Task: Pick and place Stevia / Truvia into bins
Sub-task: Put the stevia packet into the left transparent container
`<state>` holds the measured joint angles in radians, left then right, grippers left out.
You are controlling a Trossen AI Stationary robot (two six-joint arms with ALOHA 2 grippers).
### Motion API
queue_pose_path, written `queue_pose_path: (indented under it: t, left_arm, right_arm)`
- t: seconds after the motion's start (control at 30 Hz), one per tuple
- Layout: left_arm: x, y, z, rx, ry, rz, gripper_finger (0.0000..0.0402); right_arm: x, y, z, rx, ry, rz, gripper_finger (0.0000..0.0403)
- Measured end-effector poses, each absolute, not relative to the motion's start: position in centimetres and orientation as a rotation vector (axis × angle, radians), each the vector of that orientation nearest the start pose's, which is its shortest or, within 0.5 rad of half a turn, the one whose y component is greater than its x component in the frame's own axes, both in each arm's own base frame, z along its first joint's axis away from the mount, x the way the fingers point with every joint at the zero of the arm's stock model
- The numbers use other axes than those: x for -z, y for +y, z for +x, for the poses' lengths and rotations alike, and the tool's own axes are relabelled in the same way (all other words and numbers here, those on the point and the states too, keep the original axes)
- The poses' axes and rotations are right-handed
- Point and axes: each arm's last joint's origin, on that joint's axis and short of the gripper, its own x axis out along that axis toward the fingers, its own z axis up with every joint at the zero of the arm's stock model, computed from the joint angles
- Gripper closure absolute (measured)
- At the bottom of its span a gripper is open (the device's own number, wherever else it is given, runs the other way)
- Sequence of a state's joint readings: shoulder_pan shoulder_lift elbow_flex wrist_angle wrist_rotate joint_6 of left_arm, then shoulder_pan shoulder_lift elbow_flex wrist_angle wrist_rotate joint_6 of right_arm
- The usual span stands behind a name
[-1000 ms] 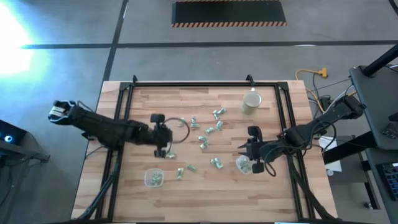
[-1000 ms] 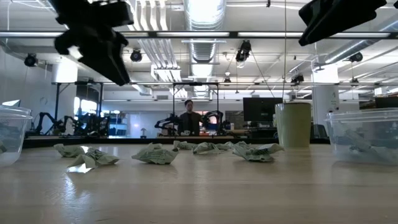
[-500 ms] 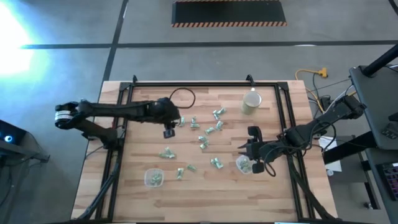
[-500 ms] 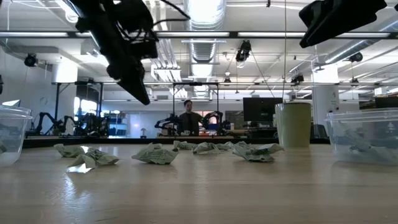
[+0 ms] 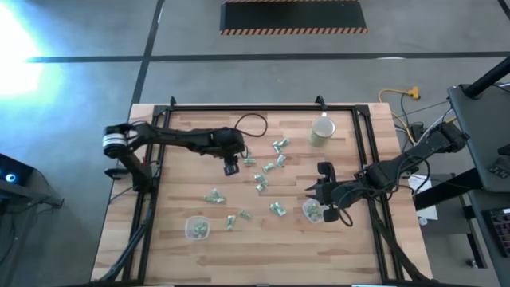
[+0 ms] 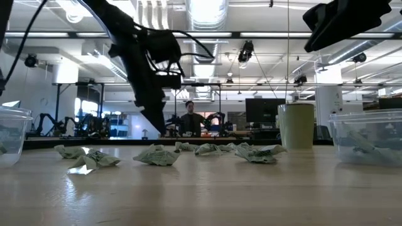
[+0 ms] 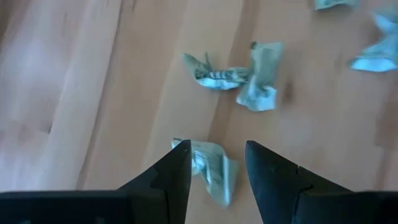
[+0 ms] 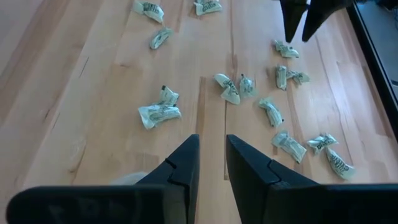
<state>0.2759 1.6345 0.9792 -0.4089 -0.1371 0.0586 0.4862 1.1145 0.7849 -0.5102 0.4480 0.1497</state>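
The left hand (image 5: 231,169), open, has swung over crumpled pale green-and-white sachets (image 7: 211,168); the right hand (image 5: 320,194) looks part-closed, empty.

Crumpled pale green-and-white sachets (image 5: 263,177) lie scattered across the middle of the surface. Two clear bins, one (image 5: 197,229) near the front left and one (image 5: 312,210) at the right, each hold some sachets.

A pale wood bench (image 5: 191,247) stands on a grey concrete floor (image 5: 239,76) with a hazard-striped dark mat (image 5: 293,17) beyond it. Bright glare (image 5: 16,36) washes one corner. Ceiling ducts (image 6: 207,47) and strip lights (image 6: 204,11) hang overhead; a person (image 6: 190,119) stands far back.
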Motion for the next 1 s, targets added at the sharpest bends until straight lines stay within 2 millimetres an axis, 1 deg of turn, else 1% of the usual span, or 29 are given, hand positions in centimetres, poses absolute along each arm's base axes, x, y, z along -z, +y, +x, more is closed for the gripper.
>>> queue_pose_path:
  t: [0.17,0.37,0.5,0.67,0.87,1.0]
  left_arm:
    - [-17.2,9.6,30.3,-0.351,1.129,-0.037,0.0267]
    - [-17.1,10.1,30.1,-0.365,1.135,-0.047,0.0267]
    - [-17.0,10.2,30.1,-0.352,1.135,-0.060,0.0267]
    - [-16.1,10.1,30.1,-0.342,1.167,-0.069,0.0267]
    - [-15.1,10.1,29.9,-0.351,1.211,-0.096,0.0267]
    - [-15.0,10.1,29.8,-0.353,1.218,-0.101,0.0267]
  right_arm:
    - [-24.7,9.0,19.8,0.023,0.754,-0.229,0.0331]
    - [-24.6,9.0,19.8,0.023,0.754,-0.228,0.0325]
    - [-24.6,9.0,19.8,0.023,0.753,-0.226,0.0328]
    - [-24.6,9.0,19.8,0.024,0.753,-0.223,0.0335]
    - [-24.6,9.0,19.8,0.024,0.754,-0.223,0.0329]
    - [-24.6,9.0,19.8,0.024,0.754,-0.223,0.0326]
